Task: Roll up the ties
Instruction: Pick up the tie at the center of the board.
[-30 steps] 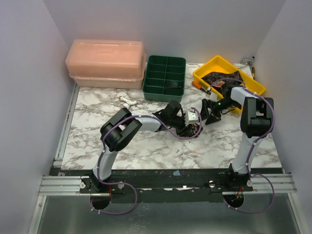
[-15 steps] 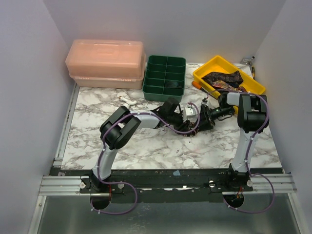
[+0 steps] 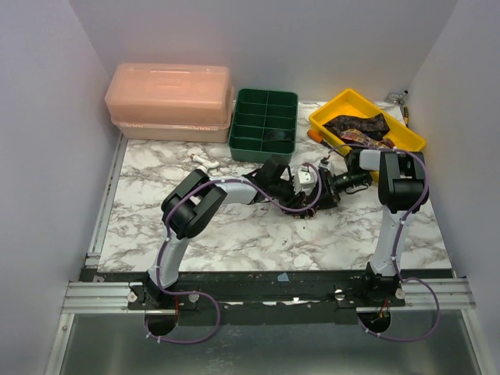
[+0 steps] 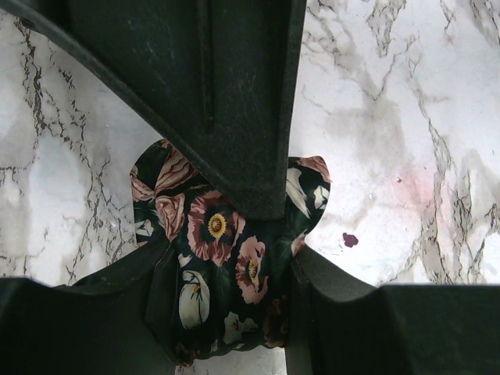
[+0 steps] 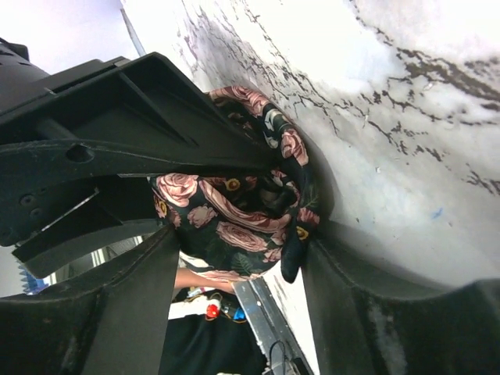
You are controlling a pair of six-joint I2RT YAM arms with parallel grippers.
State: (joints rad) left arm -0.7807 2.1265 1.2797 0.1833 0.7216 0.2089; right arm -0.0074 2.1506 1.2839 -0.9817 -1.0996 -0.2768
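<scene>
A rolled tie (image 4: 223,238), dark with pink flowers, sits on the marble table (image 3: 234,234) at mid right. My left gripper (image 4: 228,262) is shut on it, a finger pressed against each side. In the left wrist view a right finger (image 4: 234,101) reaches over the roll from above. My right gripper (image 5: 238,242) grips the same tie (image 5: 234,207) from the opposite side, both fingers touching it. From above, the left gripper (image 3: 299,197) and right gripper (image 3: 323,192) meet nose to nose and hide the roll. More ties (image 3: 358,125) lie crumpled in the yellow bin (image 3: 326,108).
A green compartment tray (image 3: 264,117) stands at the back centre, with a pink lidded box (image 3: 170,101) to its left. Small white plastic pieces (image 3: 205,162) lie in front of the box. The yellow bin sits close behind the right arm.
My right arm has swung left to meet the left gripper, and its jaws have narrowed onto the roll. The left gripper has kept its hold.
</scene>
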